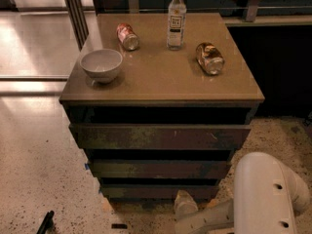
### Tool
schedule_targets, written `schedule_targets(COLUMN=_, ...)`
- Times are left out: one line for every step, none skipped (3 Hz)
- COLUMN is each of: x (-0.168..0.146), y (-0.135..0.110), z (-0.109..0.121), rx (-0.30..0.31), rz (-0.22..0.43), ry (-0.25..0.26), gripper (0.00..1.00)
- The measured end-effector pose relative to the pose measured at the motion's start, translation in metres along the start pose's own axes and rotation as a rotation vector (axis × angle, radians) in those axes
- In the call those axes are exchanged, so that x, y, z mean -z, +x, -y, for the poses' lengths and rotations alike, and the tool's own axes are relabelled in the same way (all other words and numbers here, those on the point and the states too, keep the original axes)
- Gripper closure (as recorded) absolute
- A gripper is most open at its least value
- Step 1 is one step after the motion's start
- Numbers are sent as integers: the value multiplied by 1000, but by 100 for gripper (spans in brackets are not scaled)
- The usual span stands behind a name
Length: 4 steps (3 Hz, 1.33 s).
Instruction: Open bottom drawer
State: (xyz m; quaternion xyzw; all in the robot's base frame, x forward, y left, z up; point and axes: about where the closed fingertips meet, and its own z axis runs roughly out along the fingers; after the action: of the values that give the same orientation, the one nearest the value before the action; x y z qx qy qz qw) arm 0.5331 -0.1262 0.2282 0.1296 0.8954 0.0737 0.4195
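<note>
The bottom drawer [141,191] is the lowest and narrowest of three dark brown flat fronts in the cabinet, near the floor. Above it are the mid-width front [158,169] and the widest front [158,136] with pale scratches. My gripper [185,204] is low at the floor, right in front of the bottom drawer's right half, on the end of my white arm [265,199] that comes in from the lower right. The drawer's inside does not show.
On the cabinet top [161,77] stand a white bowl [101,65], a lying red can [127,36], an upright clear bottle [176,20] and a lying gold can [209,58]. Speckled floor lies left. A dark object [46,222] lies at lower left.
</note>
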Motion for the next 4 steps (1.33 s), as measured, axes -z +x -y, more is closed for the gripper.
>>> schedule_targets(x=-6, y=-31, z=19, rx=-16, rz=156, ry=96, gripper=100)
schedule_targets(x=-6, y=-69, z=36, rx=-4, rz=287, ry=165, gripper=100)
schedule_targets(x=-5, y=-74, z=38, rx=-5, rz=303, ry=175, gripper=100)
schedule_targets(x=-9, y=-68, z=38, rx=-2, rz=277, ry=181, gripper=100)
